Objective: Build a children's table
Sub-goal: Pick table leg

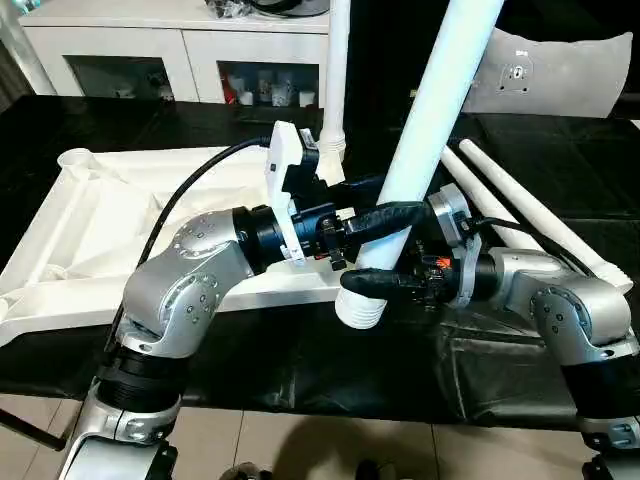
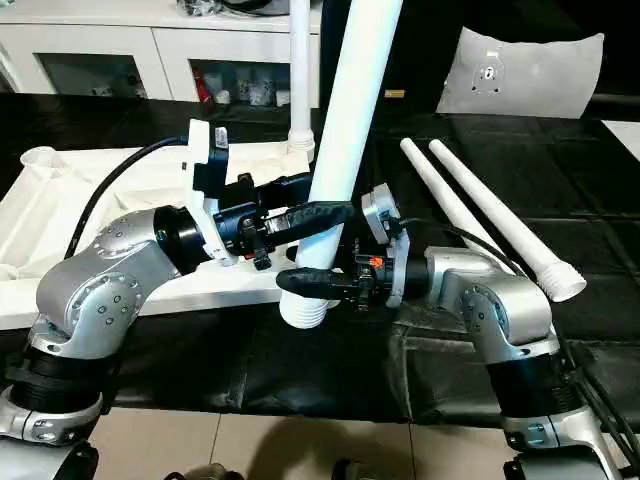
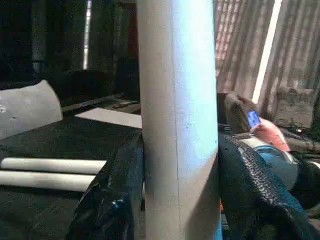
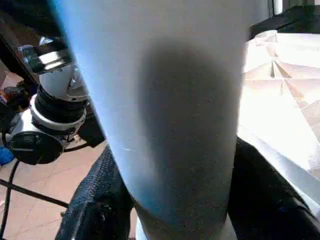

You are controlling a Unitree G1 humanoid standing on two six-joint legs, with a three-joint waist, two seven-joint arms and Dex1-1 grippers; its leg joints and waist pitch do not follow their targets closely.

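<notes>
At scene centre, both silver forearms bend inward; the left gripper and right gripper clamp one upright white leg. The upturned table top lies at nine o'clock, two spare legs at three.

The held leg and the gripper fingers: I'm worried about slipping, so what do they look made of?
The leg looks like smooth, slightly glossy white plastic, with soft highlights. The fingers look like black rubbery material with a pebbled, matte surface, though the exact material is uncertain.
</notes>
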